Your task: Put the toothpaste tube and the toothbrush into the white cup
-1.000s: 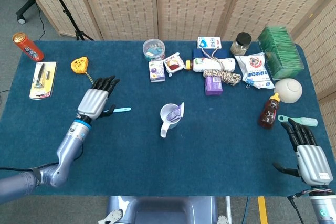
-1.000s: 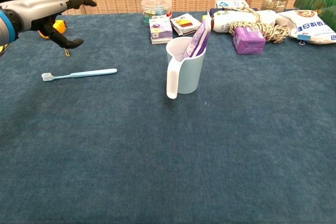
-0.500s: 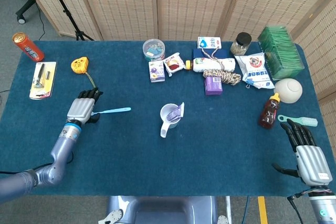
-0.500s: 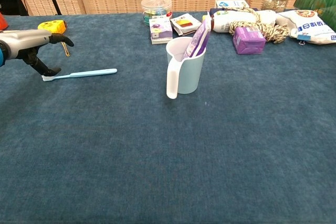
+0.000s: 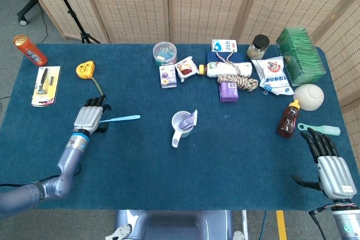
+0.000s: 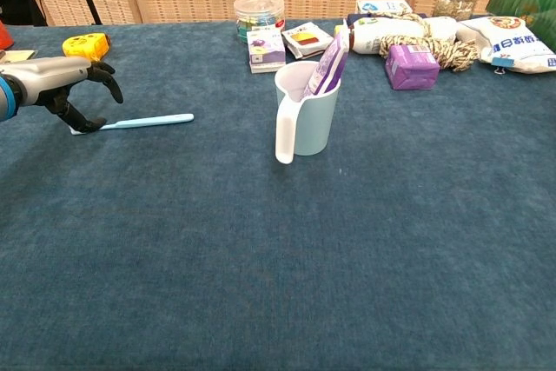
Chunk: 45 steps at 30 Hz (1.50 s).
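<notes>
The left hand [image 6: 61, 84] is lowered over the brush end of the toothbrush [image 6: 143, 121], its dark fingers [image 6: 109, 80] curled down around the head; whether they actually grip it cannot be told. The toothbrush lies flat on the blue table [image 6: 347, 249], handle pointing right toward the white cup [image 6: 306, 110], well apart from it. The toothpaste tube [image 6: 326, 67] stands tilted inside the cup. The right hand [image 5: 329, 164] rests released at the near right edge, fingers spread, holding nothing, just near of a green brush [image 5: 320, 129] and a brown sauce bottle [image 5: 288, 119].
</notes>
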### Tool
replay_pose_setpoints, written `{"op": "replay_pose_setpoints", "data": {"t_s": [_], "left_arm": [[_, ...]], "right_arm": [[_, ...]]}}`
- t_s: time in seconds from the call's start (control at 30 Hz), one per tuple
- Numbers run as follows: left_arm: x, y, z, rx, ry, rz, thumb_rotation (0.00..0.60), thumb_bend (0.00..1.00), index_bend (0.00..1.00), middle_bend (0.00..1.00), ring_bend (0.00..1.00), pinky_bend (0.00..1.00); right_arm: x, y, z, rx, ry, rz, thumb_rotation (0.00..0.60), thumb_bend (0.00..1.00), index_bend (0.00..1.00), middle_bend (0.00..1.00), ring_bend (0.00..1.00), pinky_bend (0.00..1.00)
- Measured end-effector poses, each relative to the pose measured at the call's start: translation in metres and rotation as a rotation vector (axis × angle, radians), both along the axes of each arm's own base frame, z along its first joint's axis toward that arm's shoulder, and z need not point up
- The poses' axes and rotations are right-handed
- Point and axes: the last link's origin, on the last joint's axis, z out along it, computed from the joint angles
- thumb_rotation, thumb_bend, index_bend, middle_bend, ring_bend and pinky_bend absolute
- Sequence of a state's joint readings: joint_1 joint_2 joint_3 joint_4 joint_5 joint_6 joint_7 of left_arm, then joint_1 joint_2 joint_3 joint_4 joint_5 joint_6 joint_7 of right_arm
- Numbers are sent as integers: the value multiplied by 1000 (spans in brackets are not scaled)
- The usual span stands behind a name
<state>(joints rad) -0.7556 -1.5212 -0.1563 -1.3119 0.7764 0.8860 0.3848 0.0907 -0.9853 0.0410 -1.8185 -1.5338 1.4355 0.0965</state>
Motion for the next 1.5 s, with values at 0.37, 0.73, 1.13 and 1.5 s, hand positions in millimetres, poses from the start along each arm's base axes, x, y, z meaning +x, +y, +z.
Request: {"op": "replay_pose_setpoints", "data": {"t_s": [0.37, 0.73, 1.13, 1.5], "left_arm": [[1, 0, -10, 22, -18, -6, 600, 410, 347, 0, 0, 0], [7, 0, -27, 8, -16, -7, 600, 418, 357, 0, 0, 0], [8, 1, -32, 42, 0, -18, 600, 425, 428, 0, 0, 0], [11, -1, -39, 49, 10, -32, 600, 421, 445, 0, 0, 0]], "right_arm": [[0, 0, -1, 11, -7, 3, 600, 0, 0, 0, 0, 0], [-1, -1, 1, 9, -13, 0, 600, 0, 0, 0, 0, 0], [-2, -1, 2, 14, -17, 2, 600, 0, 0, 0, 0, 0], [-3, -1, 2, 17, -19, 1, 600, 0, 0, 0, 0, 0]]}}
